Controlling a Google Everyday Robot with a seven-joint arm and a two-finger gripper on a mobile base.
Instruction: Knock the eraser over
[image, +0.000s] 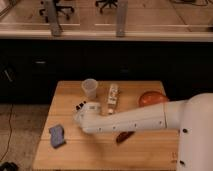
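Note:
The eraser (113, 96) is a long, narrow whitish bar with small dark and yellowish marks, at the middle back of the wooden table (150, 150), right of a clear cup (90, 88). I cannot tell whether it stands or lies flat. My gripper (81, 106) is at the end of the white arm (135, 120), just left of the eraser's near end and in front of the cup, a short gap from the eraser.
A blue spongy block (57, 135) lies at the front left. A dark brown oblong piece (125, 136) lies under the arm near the table's middle. An orange-red round object (151, 97) sits at the right. A dark cabinet stands behind the table.

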